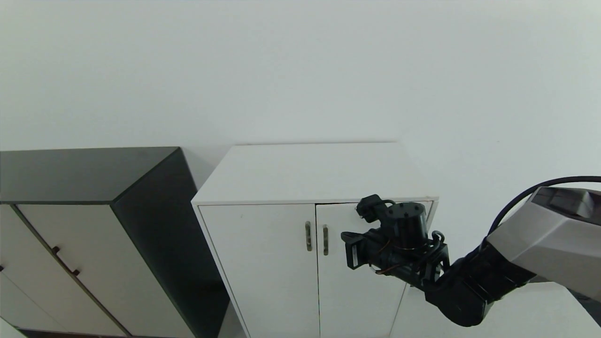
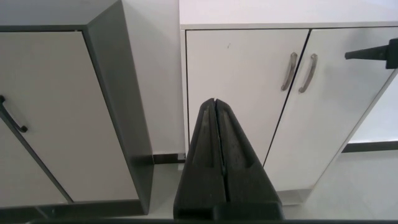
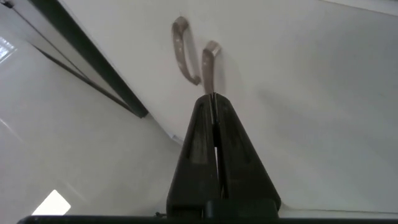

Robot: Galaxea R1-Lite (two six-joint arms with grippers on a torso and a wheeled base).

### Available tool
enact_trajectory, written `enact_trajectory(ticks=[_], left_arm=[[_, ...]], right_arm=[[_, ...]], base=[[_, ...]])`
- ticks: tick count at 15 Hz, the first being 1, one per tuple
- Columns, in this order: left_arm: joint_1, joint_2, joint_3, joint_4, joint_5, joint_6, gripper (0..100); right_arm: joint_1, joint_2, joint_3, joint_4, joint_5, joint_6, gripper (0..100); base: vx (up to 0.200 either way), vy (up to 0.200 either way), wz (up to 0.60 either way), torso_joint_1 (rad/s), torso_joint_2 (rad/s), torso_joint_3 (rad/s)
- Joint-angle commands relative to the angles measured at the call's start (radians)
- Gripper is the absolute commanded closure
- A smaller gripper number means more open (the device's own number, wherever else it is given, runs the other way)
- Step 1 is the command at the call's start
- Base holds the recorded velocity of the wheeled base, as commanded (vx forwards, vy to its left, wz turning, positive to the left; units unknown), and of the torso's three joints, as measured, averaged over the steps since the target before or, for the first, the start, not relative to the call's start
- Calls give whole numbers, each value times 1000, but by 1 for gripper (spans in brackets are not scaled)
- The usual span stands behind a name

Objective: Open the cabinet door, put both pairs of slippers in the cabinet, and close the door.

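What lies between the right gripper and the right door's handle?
Nothing. In the head view, only bare white door panel separates the right gripper from the right door's handle.

The right arm (image 1: 554, 234) wears an angular grey shell ending in a glossy black wrist (image 1: 465, 291). Ahead of the wrist sit a black cylindrical housing (image 1: 408, 220) and thin reddish wires (image 1: 381, 271), and a thick black cable (image 1: 530, 190) arches behind. The right gripper (image 1: 350, 251) is matt black. The left gripper (image 2: 215, 109) is a black tapering wedge, split by a thin seam.
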Motion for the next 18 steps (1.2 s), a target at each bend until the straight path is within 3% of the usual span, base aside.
enact_trajectory(ticks=[1,18], left_arm=[[0,0,0,0,0,0,100],[0,0,0,0,0,0,100]], right_arm=[[-8,41,-27,0,0,0,100],[-76,133,-138,3,0,-2,100]], base=[[0,0,0,0,0,0],[0,0,0,0,0,0]])
